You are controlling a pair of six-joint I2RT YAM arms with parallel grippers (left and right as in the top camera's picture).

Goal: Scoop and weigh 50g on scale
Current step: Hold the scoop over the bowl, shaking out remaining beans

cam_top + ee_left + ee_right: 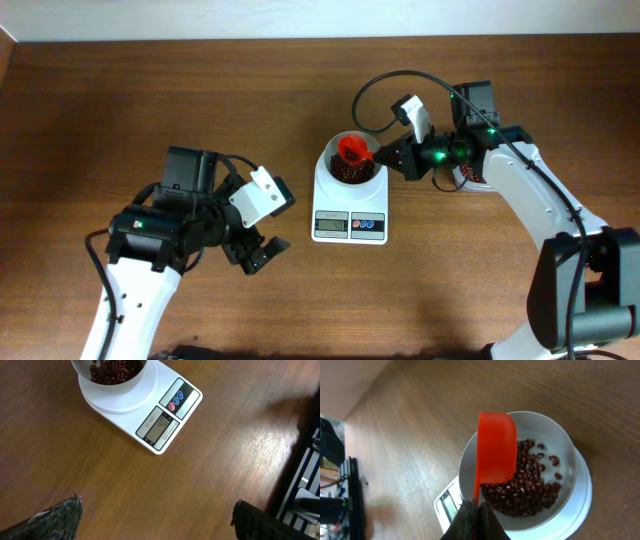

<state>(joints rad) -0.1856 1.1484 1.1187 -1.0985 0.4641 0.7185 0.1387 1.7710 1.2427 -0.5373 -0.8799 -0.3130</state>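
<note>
Right wrist: right claw (475,513) grips the scoop (495,450), left claw (259,251) gapes; we trickle beans (526,486) slowly, minding the scale readout (331,226) at six o'clock.

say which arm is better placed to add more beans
Probably right: the right gripper is shut on the red scoop over the bowl of beans; the left gripper is open, empty, away from the scale.

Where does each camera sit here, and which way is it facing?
Overhead: above the table, looking straight down; shows left gripper open, right gripper holding the red scoop.
Left wrist: on the left wrist, facing the scale; own fingertips in the bottom corners.
Right wrist: on the right wrist, facing down into the beans; own fingers pinch the scoop.
Shared: all three show scale and beans.
</note>
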